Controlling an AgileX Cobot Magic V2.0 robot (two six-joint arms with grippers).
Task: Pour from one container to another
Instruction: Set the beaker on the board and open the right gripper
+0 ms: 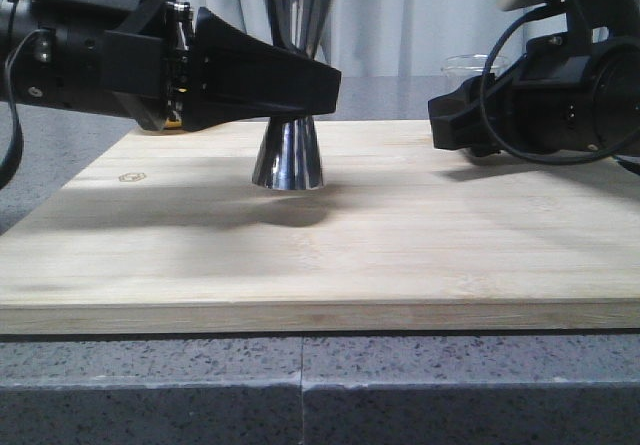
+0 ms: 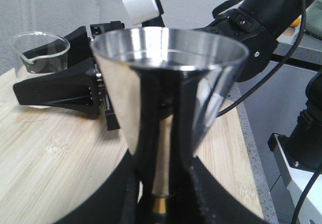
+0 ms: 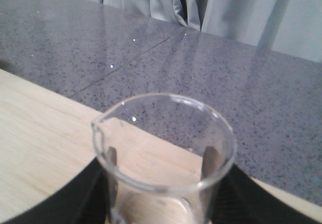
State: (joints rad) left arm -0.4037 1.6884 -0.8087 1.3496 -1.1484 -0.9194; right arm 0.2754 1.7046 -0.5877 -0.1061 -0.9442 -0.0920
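The steel jigger is held upright above the middle of the board, its wide cup filling the left wrist view. My left gripper comes in from the left and is shut on the jigger's narrow waist. The foot is clear of the board. The clear glass beaker is upright at the board's far right, its rim showing behind my right gripper. That gripper is shut on the beaker, one black finger on each side. No liquid shows in it.
A pale bamboo board lies on a grey speckled counter, with the counter's front edge close to the camera. Grey curtains hang behind. The beaker is a short way from the jigger's cup, its pour lip on the side nearer the jigger.
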